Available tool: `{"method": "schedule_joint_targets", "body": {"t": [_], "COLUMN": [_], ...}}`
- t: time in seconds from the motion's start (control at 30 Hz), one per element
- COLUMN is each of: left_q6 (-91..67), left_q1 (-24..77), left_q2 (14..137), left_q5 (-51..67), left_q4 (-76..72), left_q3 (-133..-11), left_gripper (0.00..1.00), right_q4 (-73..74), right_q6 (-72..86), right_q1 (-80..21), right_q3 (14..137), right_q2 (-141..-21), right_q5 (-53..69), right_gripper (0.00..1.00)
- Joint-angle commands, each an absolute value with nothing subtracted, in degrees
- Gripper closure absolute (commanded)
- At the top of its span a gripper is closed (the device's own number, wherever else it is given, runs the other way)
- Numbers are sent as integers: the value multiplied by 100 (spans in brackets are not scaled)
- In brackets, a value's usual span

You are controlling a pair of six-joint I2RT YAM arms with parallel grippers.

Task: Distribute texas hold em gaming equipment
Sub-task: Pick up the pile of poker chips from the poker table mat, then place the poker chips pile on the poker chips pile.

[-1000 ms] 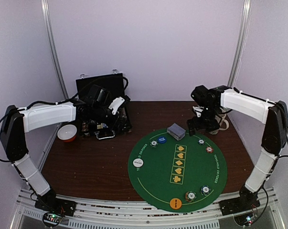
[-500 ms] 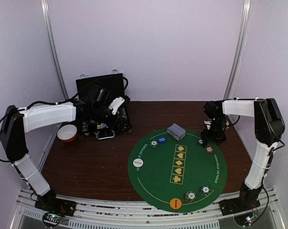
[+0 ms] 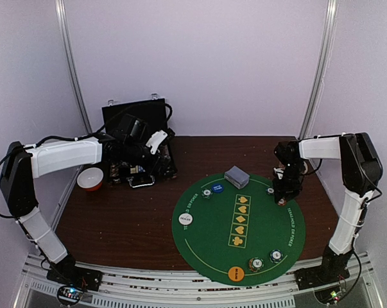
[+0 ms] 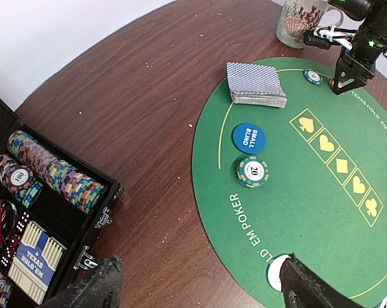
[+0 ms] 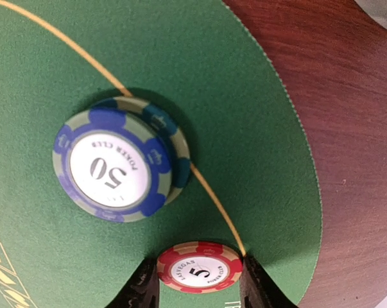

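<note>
My right gripper (image 5: 199,277) is shut on a red 5 chip (image 5: 199,267) that sits low over the right edge of the green mat (image 3: 244,247). A blue 50 chip (image 5: 119,163) lies just beyond it. The grey-blue-backed deck of cards (image 4: 256,83) rests at the mat's far edge, with a blue small-blind disc (image 4: 249,138) and a 20 chip (image 4: 253,171) near it. A white dealer disc (image 3: 185,219) lies at the mat's left edge and an orange disc (image 3: 235,274) at the near edge. My left gripper (image 4: 196,295) is open and empty, beside the chip case.
The black chip case (image 4: 26,212) stands open at the back left, holding rows of chips and a card box. An orange and white bowl (image 3: 90,178) sits left of it. A printed mug (image 4: 300,19) stands behind the right arm. Two more chips (image 3: 255,264) lie near the mat's front.
My right gripper swung right and down from near the deck to the mat's right edge and closed on the red 5 chip. The left arm has not moved.
</note>
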State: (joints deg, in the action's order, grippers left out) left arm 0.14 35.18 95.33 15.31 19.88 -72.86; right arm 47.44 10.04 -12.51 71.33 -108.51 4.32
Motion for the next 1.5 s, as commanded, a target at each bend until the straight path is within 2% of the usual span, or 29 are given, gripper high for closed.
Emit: {"method": "schedule_joint_targets", "body": {"t": [0.0, 0.37, 0.73, 1.13, 1.2, 1.33, 1.47], "left_q6": [68, 62, 61, 61, 61, 64, 51], "left_q1": [3473, 3478, 3474, 3472, 3474, 3477, 3476], "left_q2": [9445, 9464, 9494, 9522, 9519, 9520, 9554], "left_q5": [1525, 1555, 1529, 1541, 1527, 1535, 1593], "left_q4": [1925, 1934, 1932, 1939, 1935, 1940, 1934], "left_q3": [-7462, -7470, -7462, -7462, -7462, -7461, -7457], "left_gripper": [12, 12, 12, 12, 12, 12, 12], "right_q4": [4813, 5107, 5209, 5272, 5309, 5386, 5482], "right_q6": [1065, 1186, 1117, 1081, 1082, 1066, 1020], "right_q1": [-1230, -1291, -1405, -1545, -1558, -1582, -1591], "right_q3": [6881, 7630, 8631, 8799, 8801, 8818, 8932], "right_q2": [-10844, -10507, -11350, -11750, -11775, -11707, -11657], "right_q5": [399, 401, 369, 371, 308, 124, 83], "right_gripper": [61, 67, 67, 65, 58, 27, 10]}}
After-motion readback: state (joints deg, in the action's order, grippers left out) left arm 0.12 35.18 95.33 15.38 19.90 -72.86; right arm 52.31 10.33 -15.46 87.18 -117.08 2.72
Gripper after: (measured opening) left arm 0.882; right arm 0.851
